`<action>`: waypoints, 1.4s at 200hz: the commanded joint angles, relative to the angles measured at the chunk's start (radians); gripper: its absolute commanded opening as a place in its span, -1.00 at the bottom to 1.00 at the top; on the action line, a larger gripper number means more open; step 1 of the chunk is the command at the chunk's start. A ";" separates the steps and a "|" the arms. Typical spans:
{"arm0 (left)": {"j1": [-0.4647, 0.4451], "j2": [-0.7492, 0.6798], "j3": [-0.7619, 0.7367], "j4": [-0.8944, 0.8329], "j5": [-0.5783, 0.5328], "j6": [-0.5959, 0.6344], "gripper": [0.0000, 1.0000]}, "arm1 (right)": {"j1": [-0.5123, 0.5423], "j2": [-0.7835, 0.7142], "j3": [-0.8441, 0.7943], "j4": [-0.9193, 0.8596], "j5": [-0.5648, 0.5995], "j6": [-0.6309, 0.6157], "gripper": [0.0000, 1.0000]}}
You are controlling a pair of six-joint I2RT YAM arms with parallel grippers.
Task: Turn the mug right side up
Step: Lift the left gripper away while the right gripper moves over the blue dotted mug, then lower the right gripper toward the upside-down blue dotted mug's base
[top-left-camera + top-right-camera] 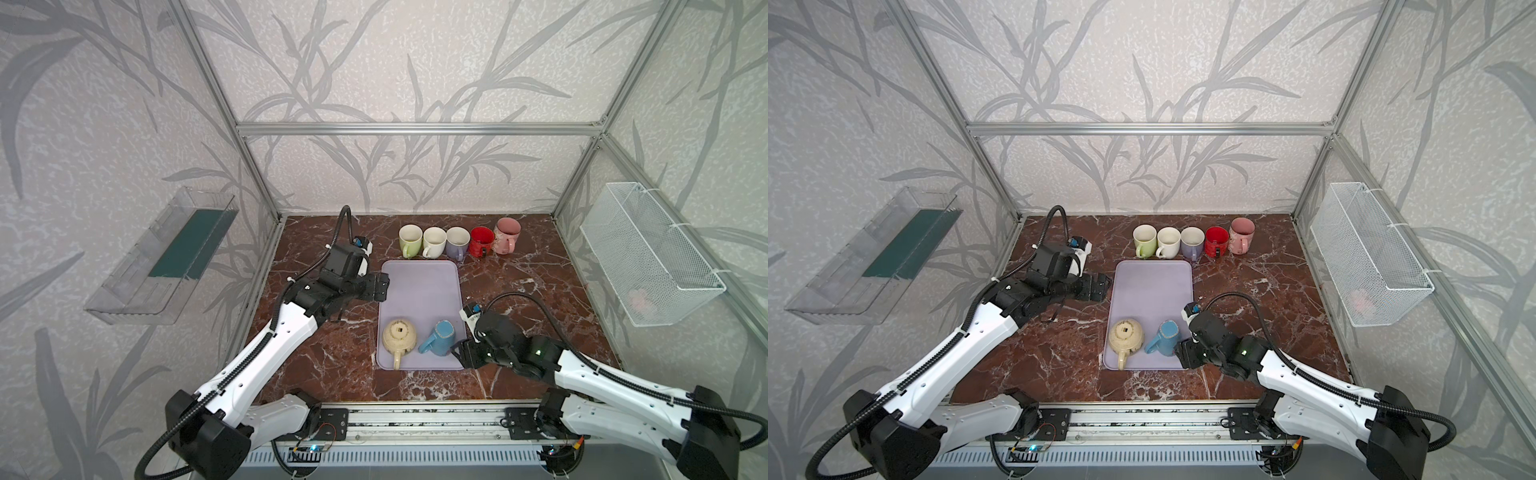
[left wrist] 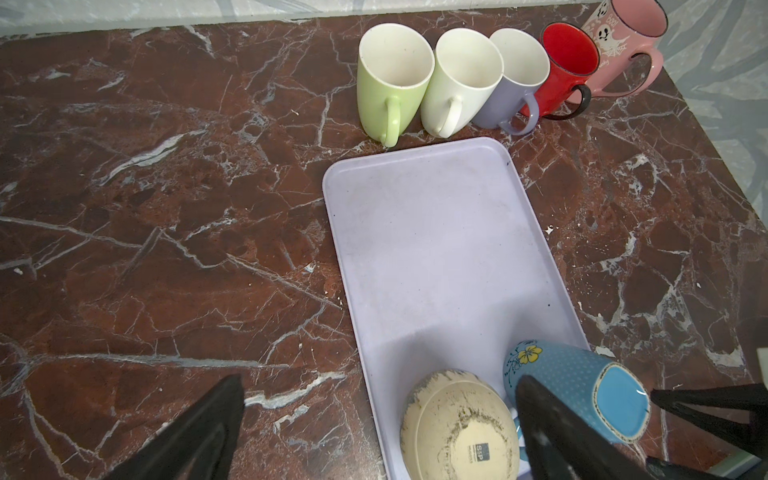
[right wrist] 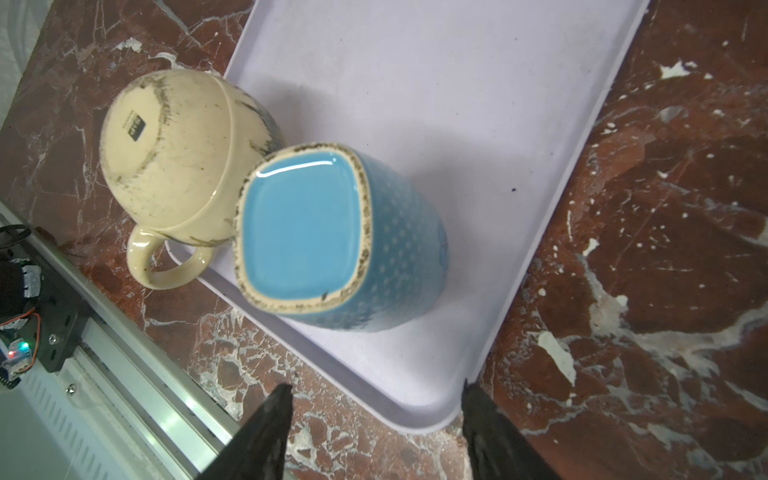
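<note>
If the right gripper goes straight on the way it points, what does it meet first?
Likely the blue mug on the tray, straight ahead of the open right gripper. Height is unclear; it might clip the tray rim first.

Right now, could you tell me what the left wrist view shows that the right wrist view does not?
Only the left wrist: five upright mugs in a row beyond the tray. Only the right wrist: the handle of the cream mug and the front rail. Both: the tray, with the upturned cream mug and the blue mug on it, bases showing.
</note>
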 commanded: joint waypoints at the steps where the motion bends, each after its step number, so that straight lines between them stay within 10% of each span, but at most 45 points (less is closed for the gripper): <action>1: -0.007 -0.030 -0.015 0.001 0.010 -0.004 0.99 | 0.006 0.032 -0.006 0.059 0.037 0.021 0.30; 280: -0.067 -0.008 -0.047 -0.001 0.038 0.045 0.60 | -0.267 0.486 0.305 0.187 -0.094 -0.087 0.29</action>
